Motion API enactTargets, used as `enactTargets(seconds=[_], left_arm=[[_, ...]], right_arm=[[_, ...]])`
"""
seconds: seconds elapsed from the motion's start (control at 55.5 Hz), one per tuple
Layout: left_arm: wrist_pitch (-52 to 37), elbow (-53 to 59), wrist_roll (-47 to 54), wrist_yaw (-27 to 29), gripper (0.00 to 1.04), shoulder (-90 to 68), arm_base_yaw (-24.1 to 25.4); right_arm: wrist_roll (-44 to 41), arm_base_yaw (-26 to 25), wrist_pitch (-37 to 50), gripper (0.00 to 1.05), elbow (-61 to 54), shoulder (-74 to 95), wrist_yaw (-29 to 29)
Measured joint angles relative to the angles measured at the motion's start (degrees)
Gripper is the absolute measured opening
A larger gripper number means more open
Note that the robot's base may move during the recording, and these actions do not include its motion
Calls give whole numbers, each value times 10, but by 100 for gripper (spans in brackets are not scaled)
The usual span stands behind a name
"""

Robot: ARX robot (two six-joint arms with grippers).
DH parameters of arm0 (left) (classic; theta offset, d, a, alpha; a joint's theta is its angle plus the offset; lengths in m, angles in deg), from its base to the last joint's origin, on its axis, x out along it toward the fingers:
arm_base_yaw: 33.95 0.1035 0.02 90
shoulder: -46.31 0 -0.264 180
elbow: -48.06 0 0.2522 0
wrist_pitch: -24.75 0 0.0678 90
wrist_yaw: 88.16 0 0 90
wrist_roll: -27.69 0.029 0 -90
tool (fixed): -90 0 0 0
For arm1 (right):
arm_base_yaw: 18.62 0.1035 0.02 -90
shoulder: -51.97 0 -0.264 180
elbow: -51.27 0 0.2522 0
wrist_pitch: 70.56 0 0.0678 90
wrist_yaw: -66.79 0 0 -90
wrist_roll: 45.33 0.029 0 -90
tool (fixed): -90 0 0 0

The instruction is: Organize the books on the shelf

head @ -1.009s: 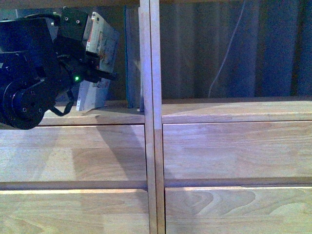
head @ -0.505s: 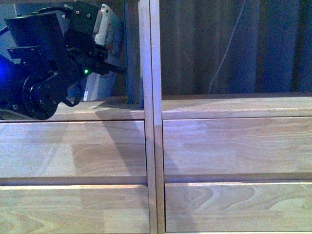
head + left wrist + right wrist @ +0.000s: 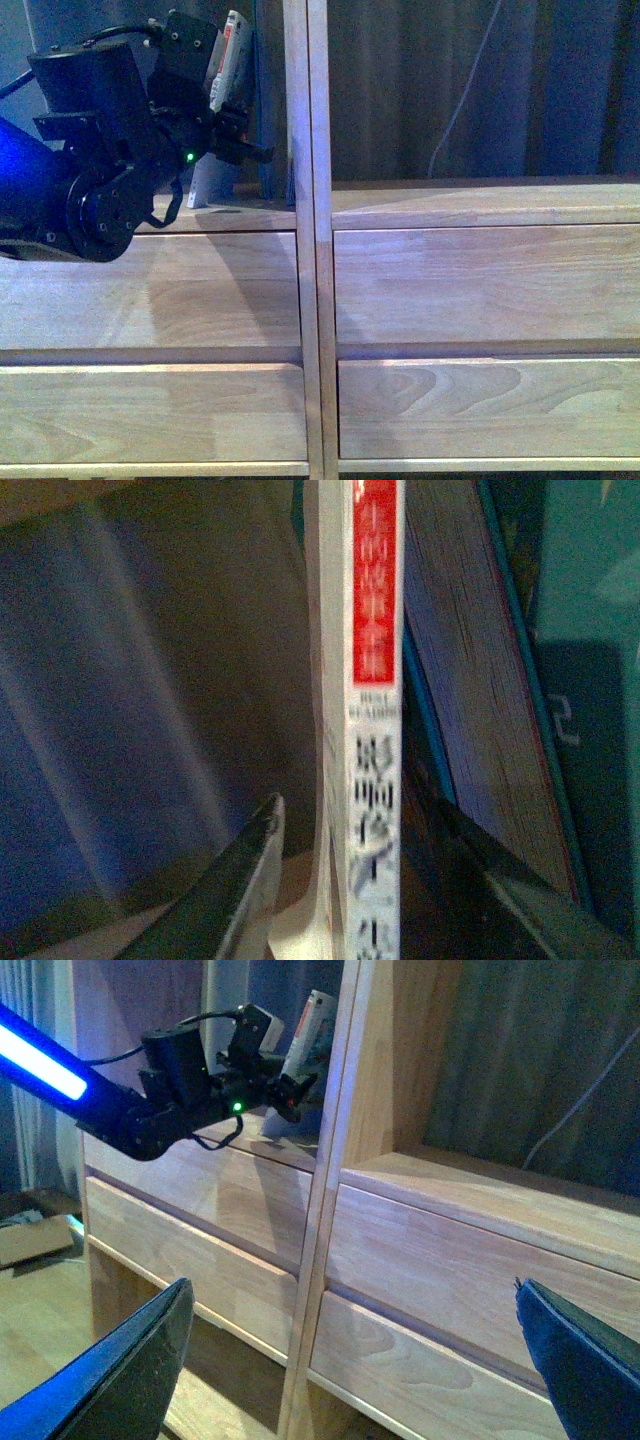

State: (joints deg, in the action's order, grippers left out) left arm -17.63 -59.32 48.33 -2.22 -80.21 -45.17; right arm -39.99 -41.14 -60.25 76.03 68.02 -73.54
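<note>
The shelf (image 3: 312, 300) is light wood with plain drawer fronts under open compartments. In its left compartment the paperback (image 3: 226, 60) stands nearly upright, and the left wrist view shows its red-topped white spine (image 3: 375, 730). My left gripper (image 3: 240, 150) is open and straddles that spine, with a gap between it and one finger (image 3: 250, 880). The teal-blue book (image 3: 266, 110) stands just beyond it against the centre divider, also seen in the left wrist view (image 3: 590, 630). My right gripper (image 3: 355, 1290) hangs open and holds nothing, back from the shelf.
The right compartment has a dark back with a thin white cable (image 3: 465, 100) hanging down. Drawer fronts (image 3: 480, 285) fill the lower shelf. Flattened cardboard (image 3: 30, 1235) lies on the wooden floor to the left of the shelf.
My left arm has moved slightly right in the left compartment. The paperback has shifted right, closer to the teal-blue book.
</note>
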Motion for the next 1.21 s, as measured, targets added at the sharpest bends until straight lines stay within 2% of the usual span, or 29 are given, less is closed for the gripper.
enactTargets(seconds=[0.216, 0.342, 0.45, 0.649, 0.865, 0.955, 1.207], left_arm=[[-45, 98, -42, 16, 99, 74, 15], [-49, 176, -90, 36, 97, 155, 34], [-45, 265, -134, 28, 97, 245, 55], [5, 426, -210, -28, 97, 396, 96], [100, 608, -289, -106, 97, 591, 128], [130, 661, -305, -125, 97, 655, 136], [210, 782, -334, -163, 97, 806, 147]], right_arm=[[2, 3, 5, 98, -1, 0, 0], [3, 0, 8, 98, -6, -2, 2], [9, -6, 3, 98, -13, -5, 11], [5, 10, -38, 98, -16, -22, 41], [-9, 30, -55, 98, -21, -32, 76], [-28, 54, -54, 98, -22, -38, 110], [-99, 185, -48, 98, -35, -58, 248]])
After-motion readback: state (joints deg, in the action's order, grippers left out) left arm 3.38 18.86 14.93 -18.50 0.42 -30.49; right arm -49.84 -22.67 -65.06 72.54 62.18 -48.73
